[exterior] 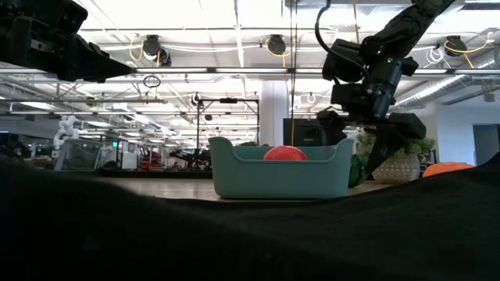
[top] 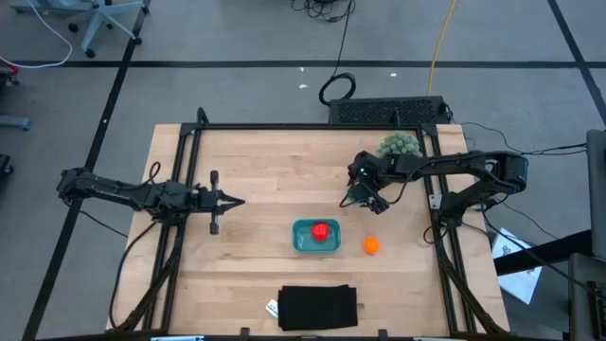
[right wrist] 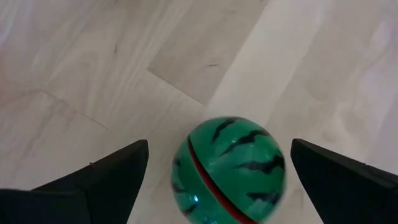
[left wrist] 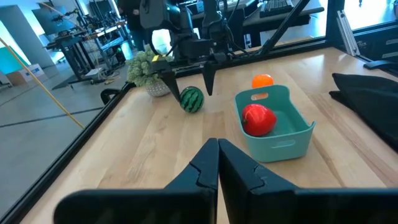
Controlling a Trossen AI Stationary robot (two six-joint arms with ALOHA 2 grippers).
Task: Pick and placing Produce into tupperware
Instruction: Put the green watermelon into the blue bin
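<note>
The dark green striped ball (right wrist: 228,168) rests on the wooden table right of centre. My right gripper (right wrist: 219,144) hangs open just over it, slanting down, one finger on either side of the ball without touching it. In the high view the gripper (top: 365,199) hides the ball. The teal tupperware (top: 305,242) stands near the middle front with the red piece (top: 322,230) inside. The orange ball (top: 371,245) lies on the table just right of the tupperware. My left gripper (top: 232,201) waits shut over the table's left half.
A pale green potted plant (top: 400,144) sits at the far right, behind my right gripper. A flat black rectangle (top: 318,308) lies at the front edge. Black frame rails run along the table's sides.
</note>
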